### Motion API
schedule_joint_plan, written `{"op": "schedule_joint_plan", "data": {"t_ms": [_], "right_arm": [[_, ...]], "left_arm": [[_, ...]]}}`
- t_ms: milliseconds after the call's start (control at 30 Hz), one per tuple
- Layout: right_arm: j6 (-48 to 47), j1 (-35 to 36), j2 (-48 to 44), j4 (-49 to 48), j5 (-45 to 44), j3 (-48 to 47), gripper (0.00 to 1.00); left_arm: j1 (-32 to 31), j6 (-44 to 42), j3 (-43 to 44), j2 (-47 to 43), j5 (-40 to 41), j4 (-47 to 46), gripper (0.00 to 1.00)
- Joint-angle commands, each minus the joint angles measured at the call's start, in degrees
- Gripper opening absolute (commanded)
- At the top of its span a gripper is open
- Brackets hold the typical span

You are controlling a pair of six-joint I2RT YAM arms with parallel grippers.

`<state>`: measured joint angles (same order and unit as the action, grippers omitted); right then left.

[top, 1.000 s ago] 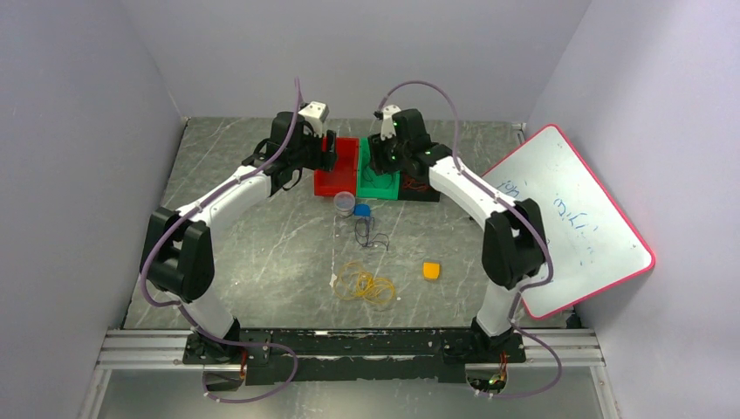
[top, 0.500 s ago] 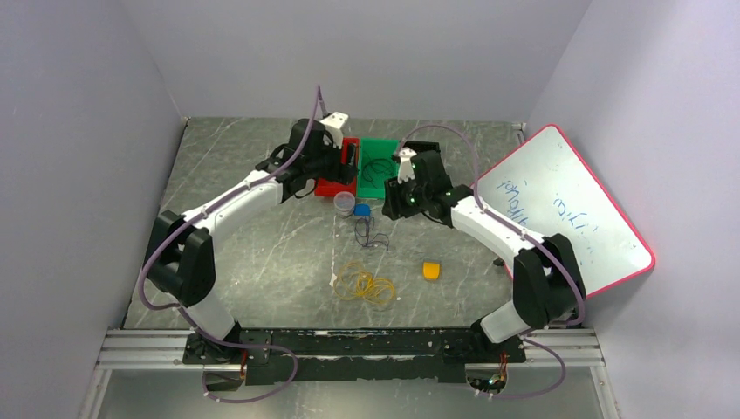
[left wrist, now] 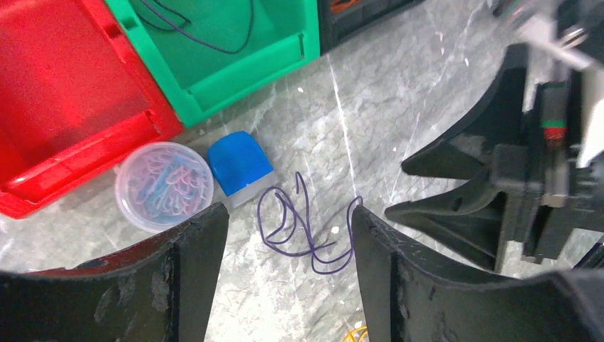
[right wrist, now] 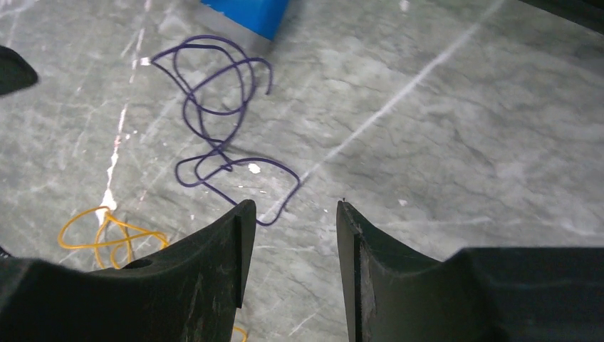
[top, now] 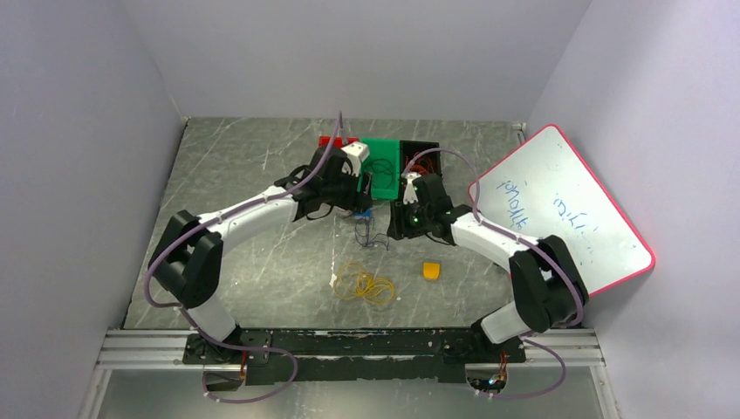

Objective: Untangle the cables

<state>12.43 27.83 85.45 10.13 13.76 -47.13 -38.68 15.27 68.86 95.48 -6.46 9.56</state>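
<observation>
A dark purple cable (top: pixel 371 234) lies in loose loops on the table, seen in the left wrist view (left wrist: pixel 306 231) and the right wrist view (right wrist: pixel 217 117). A yellow-orange cable (top: pixel 365 285) lies nearer the arms as a separate bundle, its edge in the right wrist view (right wrist: pixel 107 231). Another purple cable (left wrist: pixel 206 32) lies in the green bin (top: pixel 381 161). A red-orange wire (left wrist: pixel 342 6) shows in the black bin (top: pixel 421 157). My left gripper (left wrist: pixel 286 214) is open above the purple cable. My right gripper (right wrist: pixel 293 210) is open and empty just right of it.
A red bin (left wrist: pixel 64 92) stands left of the green one. A round tub of paper clips (left wrist: pixel 164 187) and a blue block (left wrist: pixel 241 165) sit by the purple cable. A small orange object (top: pixel 430 271) lies at the right. A whiteboard (top: pixel 567 218) leans on the right wall.
Both arms have come away from the bins toward the near side and now hover over the purple cable on the table. The left gripper swung right, the right gripper swung down and slightly right.
</observation>
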Motion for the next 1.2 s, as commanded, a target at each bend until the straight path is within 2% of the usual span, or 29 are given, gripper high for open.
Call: {"op": "schedule_joint_plan", "data": {"t_ms": [0, 167, 433, 767, 833, 1100, 1167], "right_arm": [[5.1, -0.1, -4.8, -1.7, -8.5, 2.4, 0.5], [8.7, -1.1, -7.9, -3.2, -10.8, 5.4, 0.5], [10.2, -1.6, -7.9, -5.3, -8.9, 7.8, 0.5], [9.3, -1.6, -7.2, -5.2, -8.1, 7.2, 0.49], [9.4, -1.6, -7.2, -5.3, -7.9, 7.2, 0.49], [9.9, -1.6, -7.3, -6.1, -7.2, 7.6, 0.49], [9.9, -1.6, -7.5, -6.9, -6.5, 7.7, 0.49]], "left_arm": [[-1.5, 0.4, 0.3, 3.4, 0.1, 0.1, 0.68], [-2.4, -0.8, 0.8, 5.8, 0.6, 1.8, 0.63], [-2.8, -2.4, -0.2, 7.6, 1.1, 2.8, 0.59], [-2.8, -4.5, 0.9, 10.9, 2.5, 1.9, 0.42], [-2.7, -5.0, 1.3, 11.4, 2.5, 1.5, 0.38], [-2.8, -6.7, 2.3, 11.2, 3.4, 1.4, 0.1], [-2.8, -7.3, 2.0, 9.7, 4.1, 1.7, 0.07]]}}
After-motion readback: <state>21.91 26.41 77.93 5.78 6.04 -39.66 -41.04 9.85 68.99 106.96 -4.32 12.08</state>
